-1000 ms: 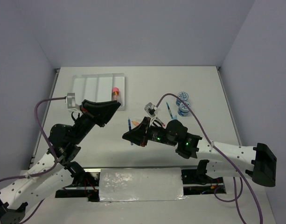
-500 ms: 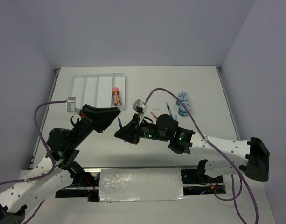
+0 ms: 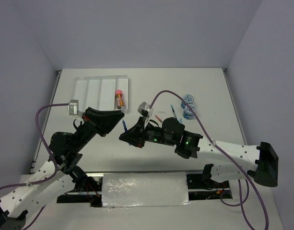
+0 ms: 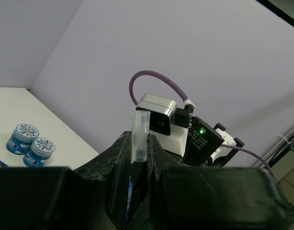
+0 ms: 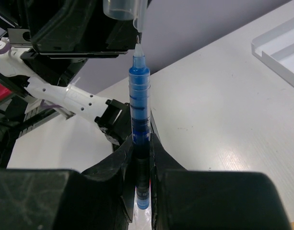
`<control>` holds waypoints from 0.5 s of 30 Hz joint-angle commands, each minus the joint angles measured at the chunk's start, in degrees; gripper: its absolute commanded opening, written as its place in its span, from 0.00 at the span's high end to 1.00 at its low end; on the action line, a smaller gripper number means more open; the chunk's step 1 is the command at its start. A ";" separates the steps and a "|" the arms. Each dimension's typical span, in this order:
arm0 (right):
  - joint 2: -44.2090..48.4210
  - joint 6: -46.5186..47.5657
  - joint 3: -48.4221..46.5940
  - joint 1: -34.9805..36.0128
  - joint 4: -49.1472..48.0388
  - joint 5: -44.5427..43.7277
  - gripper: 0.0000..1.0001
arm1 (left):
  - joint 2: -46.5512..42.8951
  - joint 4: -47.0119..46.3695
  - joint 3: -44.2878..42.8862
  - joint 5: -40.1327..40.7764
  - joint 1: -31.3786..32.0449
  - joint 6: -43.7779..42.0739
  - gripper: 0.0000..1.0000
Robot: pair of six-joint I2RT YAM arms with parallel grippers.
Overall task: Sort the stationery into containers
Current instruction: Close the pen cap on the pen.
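Facing tip to tip, top view: left gripper (image 3: 119, 116), right gripper (image 3: 127, 137), blue pen (image 3: 124, 126) between them; white tray (image 3: 82, 91) right behind the left one's tip.
Left wrist: jaws clamped on clear cap (image 4: 139, 136).
Right wrist: jaws clamped on pen barrel, nib just under cap mouth. Align axes, then push straight.

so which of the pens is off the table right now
The blue pen gripped in the right end effector, raised with its tip close to a clear cap. The other pens lie flat on the table.
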State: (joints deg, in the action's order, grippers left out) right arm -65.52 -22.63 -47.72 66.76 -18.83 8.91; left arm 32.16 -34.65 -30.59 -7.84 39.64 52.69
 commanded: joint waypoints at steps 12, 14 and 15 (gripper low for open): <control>2.50 1.28 -2.63 0.56 0.19 -2.31 1.00 | 0.62 -2.61 0.18 -0.69 0.26 -0.83 1.00; 2.24 1.45 -3.25 0.56 0.46 -2.32 1.00 | 1.23 -2.70 0.18 -1.13 0.35 -0.83 1.00; 2.23 1.45 -3.51 0.48 0.72 -2.40 1.00 | 1.41 -2.53 0.09 -1.13 0.35 -0.83 1.00</control>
State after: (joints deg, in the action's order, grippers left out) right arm -64.51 -22.39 -47.83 66.76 -17.74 7.77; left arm 32.95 -34.61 -30.57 -7.84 39.68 52.62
